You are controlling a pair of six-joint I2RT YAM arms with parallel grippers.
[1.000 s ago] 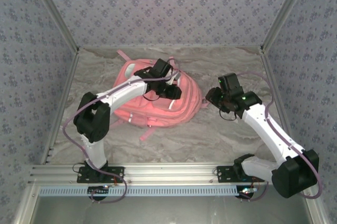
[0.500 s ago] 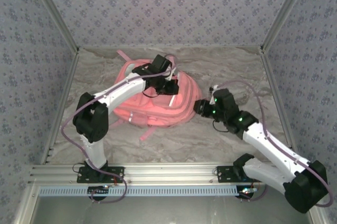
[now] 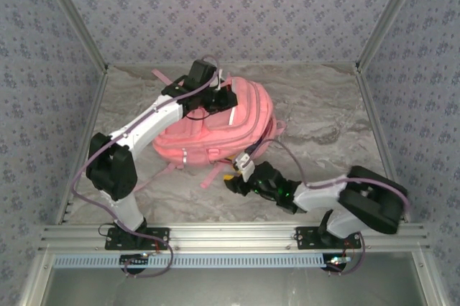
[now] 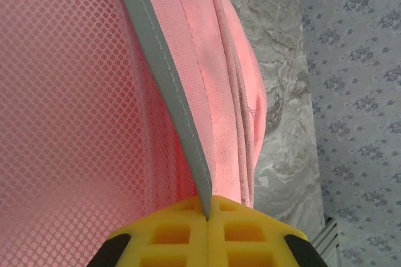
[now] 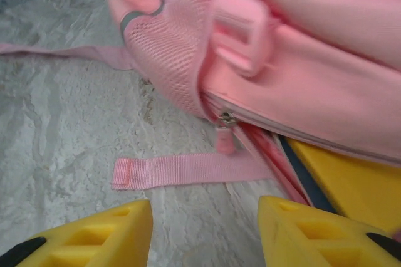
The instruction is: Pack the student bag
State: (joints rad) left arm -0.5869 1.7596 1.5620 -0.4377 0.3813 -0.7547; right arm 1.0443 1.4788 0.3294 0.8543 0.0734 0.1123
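The student bag point(image 3: 205, 133), a large pink backpack, lies mid-table. My left gripper point(image 3: 218, 99) is over its far top side. In the left wrist view that gripper point(image 4: 207, 214) is shut on the grey trim strip point(image 4: 168, 85) of the bag's mesh pocket point(image 4: 69, 98). My right gripper point(image 3: 238, 179) is low at the bag's near edge. Its yellow fingers point(image 5: 94, 235) stand open around bare table, just short of a loose pink strap point(image 5: 188, 170) and a zipper pull point(image 5: 224, 136). A flat yellow thing with a dark edge point(image 5: 351, 182) shows at the bag's point(image 5: 301, 35) open zipper.
Patterned walls close in the marble table point(image 3: 323, 119) at the back and both sides. Metal rails point(image 3: 230, 234) run along the near edge by the arm bases. Pink straps point(image 3: 212, 177) trail from the bag towards the front. Bare table lies to the right of the bag.
My left gripper has shut on the bag's trim and pulled it back and left, raising the bag. The right arm has swung from the bag's right side down to its near edge.
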